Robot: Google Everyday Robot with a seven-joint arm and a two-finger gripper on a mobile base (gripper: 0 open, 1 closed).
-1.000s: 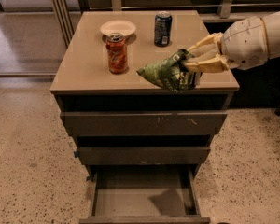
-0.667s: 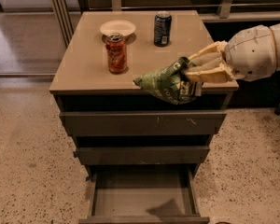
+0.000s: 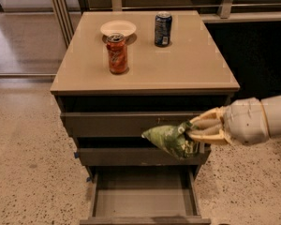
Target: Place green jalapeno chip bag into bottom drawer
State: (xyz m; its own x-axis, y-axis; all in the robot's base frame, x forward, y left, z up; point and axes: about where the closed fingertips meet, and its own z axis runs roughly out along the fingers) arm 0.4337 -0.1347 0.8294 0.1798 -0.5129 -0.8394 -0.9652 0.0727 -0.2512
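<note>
- The green jalapeno chip bag [image 3: 171, 139] hangs in the air in front of the cabinet, across the fronts of the upper drawer [image 3: 117, 123] and middle drawer [image 3: 126, 156], with its crumpled tip pointing to 9 o'clock.
- The pincer [image 3: 196, 131] is clenched on the bag's 3 o'clock end, one pale finger above and one below the foil.
- The arm [image 3: 264, 121] comes in level from the frame's 3 o'clock edge, its white wrist housing just behind the fingers, which point to 9 o'clock.
- The bottom drawer [image 3: 143, 198] is pulled out below the bag, at about 7 o'clock from it, and its grey inside shows.
- On the worktop [image 3: 187, 64], at 11 to 12 o'clock from the bag, stand a red soda can [image 3: 117, 54] and a dark blue can [image 3: 163, 29]. A white bowl [image 3: 118, 28] sits just behind the red one.
</note>
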